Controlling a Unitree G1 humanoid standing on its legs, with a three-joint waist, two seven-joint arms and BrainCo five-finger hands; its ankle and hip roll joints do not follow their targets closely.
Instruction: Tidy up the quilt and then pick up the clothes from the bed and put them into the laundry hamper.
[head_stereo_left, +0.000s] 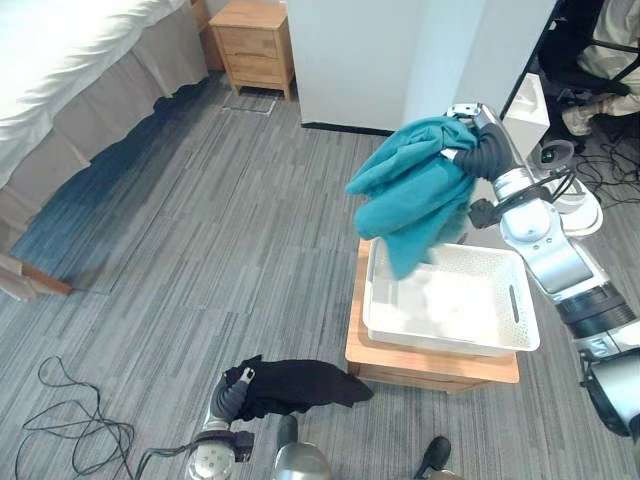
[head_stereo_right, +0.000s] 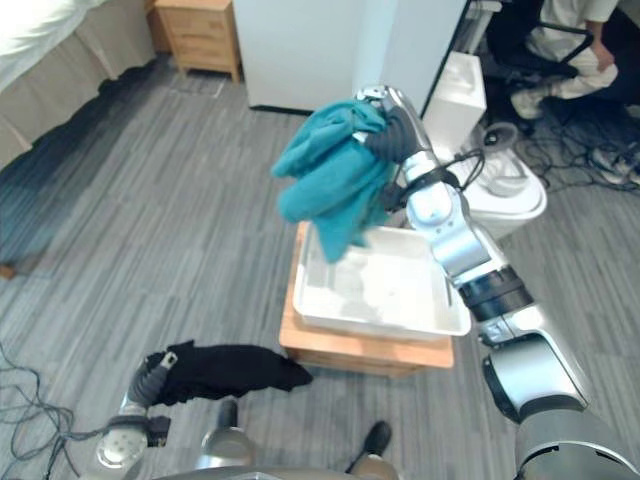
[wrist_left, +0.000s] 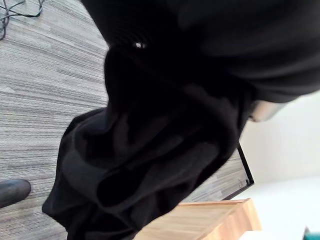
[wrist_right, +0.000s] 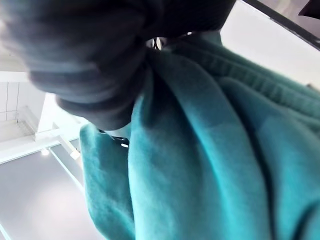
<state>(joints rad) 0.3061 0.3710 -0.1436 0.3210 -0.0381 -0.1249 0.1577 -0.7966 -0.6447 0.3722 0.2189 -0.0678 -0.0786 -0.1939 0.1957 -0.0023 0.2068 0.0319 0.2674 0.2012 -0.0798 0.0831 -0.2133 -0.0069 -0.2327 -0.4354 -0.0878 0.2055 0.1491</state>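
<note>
My right hand (head_stereo_left: 478, 140) is raised above the hamper (head_stereo_left: 520, 340), fingers closed in the bunched top of the teal garment (head_stereo_left: 415, 190). This lets the garment's loose end hang into the hamper's far-left corner and clear the rim. My left hand (head_stereo_left: 232, 395) is low, left of the hamper, wrapped in the black garment (head_stereo_left: 300, 385). That garment is held clear of the floor, in reserve. The hamper sits on a wooden stand (head_stereo_left: 420, 368).
</note>
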